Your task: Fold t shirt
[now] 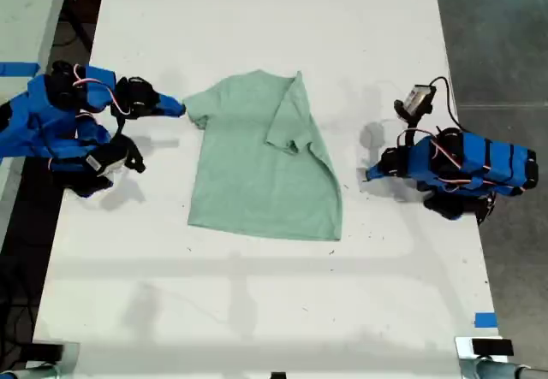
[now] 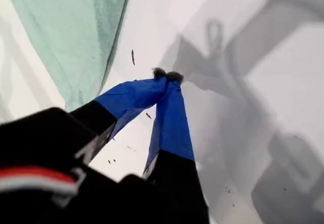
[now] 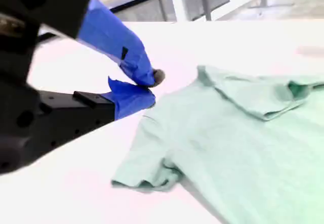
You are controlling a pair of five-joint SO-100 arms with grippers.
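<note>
one shirt (image 1: 257, 169) lies mid table (image 1: 257, 310), one side folded over. no writing on it. two blue arms. my first gripper (image 2: 167, 75) is closed, empty, beside the shirt. my second gripper (image 3: 149, 85) is closed, empty, near a sleeve.

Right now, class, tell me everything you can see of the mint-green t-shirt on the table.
The t shirt is plain pale mint green, soft heathered cloth with no print. It lies flat on the white table, partly folded: the side toward the exterior view's right is turned over onto the body, its sleeve lying on top. The other short sleeve is spread out, pointing toward my second gripper, which sits just beside it without gripping. My first gripper rests shut on bare table nearby.
</note>
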